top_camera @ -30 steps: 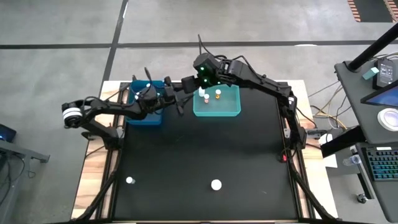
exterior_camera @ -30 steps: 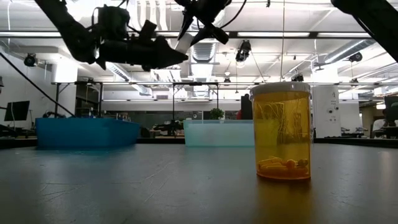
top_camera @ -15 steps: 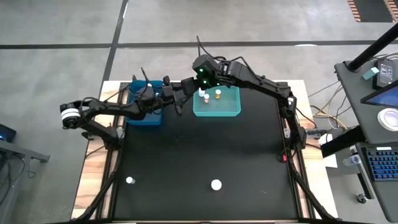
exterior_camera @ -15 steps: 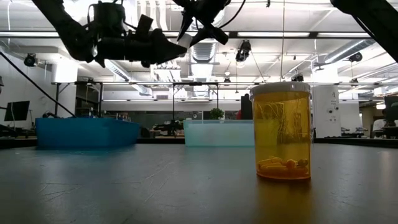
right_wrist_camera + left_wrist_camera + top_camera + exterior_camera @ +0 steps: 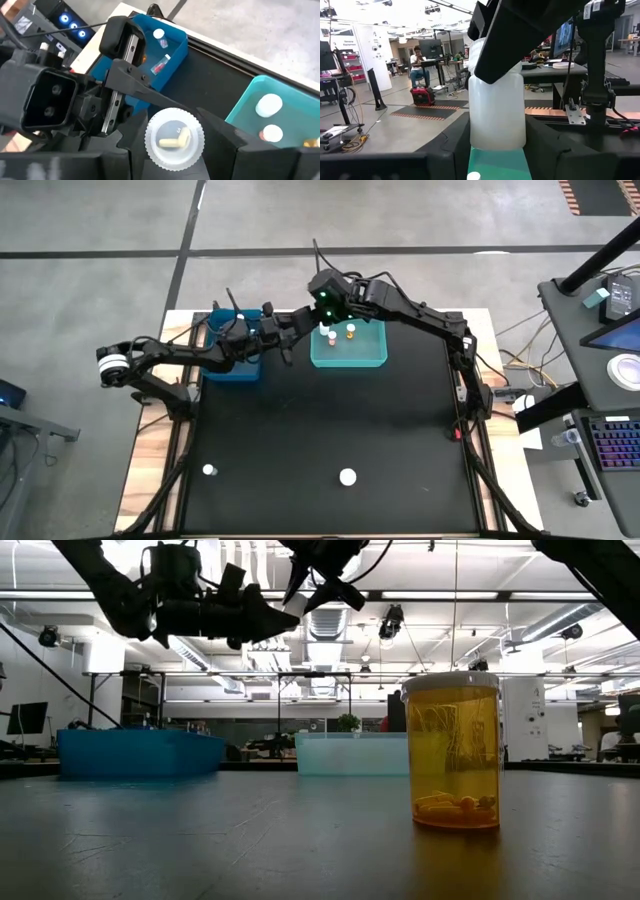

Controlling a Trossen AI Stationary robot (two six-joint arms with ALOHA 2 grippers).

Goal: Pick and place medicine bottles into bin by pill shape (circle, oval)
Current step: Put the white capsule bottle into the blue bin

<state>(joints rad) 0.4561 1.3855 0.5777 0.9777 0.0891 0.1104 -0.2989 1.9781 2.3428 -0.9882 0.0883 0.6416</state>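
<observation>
A white translucent medicine bottle [image 5: 496, 110] is held in the air between the blue bin [image 5: 232, 352] and the teal bin [image 5: 350, 350]. Its round ribbed end [image 5: 175, 139] shows oval pills. My left gripper [image 5: 290, 332] and my right gripper [image 5: 304, 322] meet there, and both are shut on the bottle. An amber bottle with a white cap [image 5: 451, 750] stands on its base on the black table near the front edge, and also shows in the high view [image 5: 347, 477]. A smaller bottle [image 5: 208, 470] stands at the front left. My left gripper pinches the bottle's body low on its two sides [image 5: 475, 140] between its fingers. It comes level from the table's left. The bottle is lifted clear. My right gripper pinches the bottle at its ribbed end [image 5: 150, 150], with one finger [image 5: 510, 45] lying across that end; how far back the bottle reaches is hidden.
The teal bin holds a few small bottles [image 5: 333, 337]. The blue bin holds small bottles too [image 5: 159, 34]. The two arms cross close together above the bins' gap. People and benches show in the room beyond the table [image 5: 417, 65].
My left gripper has gone a little toward the table's right edge and tipped up level, closing in on my right gripper and the bottle. It has kept still for the last half second. My right gripper has stayed in place.
</observation>
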